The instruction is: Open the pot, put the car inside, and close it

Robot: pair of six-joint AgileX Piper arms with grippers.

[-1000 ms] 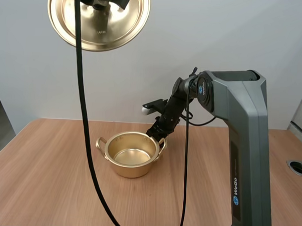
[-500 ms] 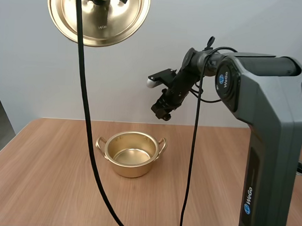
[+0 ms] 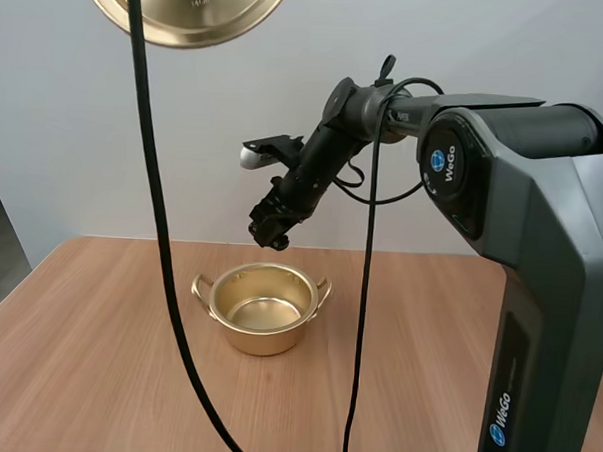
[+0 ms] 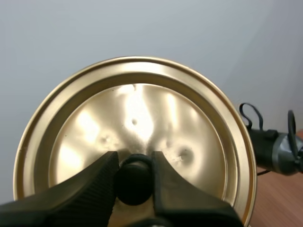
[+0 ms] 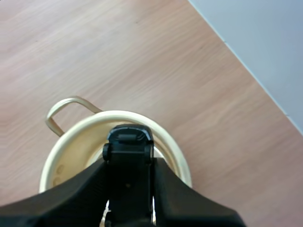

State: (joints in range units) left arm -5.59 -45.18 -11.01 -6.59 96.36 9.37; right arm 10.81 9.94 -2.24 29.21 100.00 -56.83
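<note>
Pinches small black toy car [image 5: 129, 142] in right gripper [image 3: 271, 230] above open golden metal pot [image 3: 262, 340]; clamps round golden lid [image 4: 137, 113] by its black knob [image 4: 134, 187] in left gripper [image 4: 135, 165], aloft.

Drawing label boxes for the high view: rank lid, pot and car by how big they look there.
1. lid, though partly cut off and nearer the camera
2. pot
3. car, a dark bit in the right pincer
</note>
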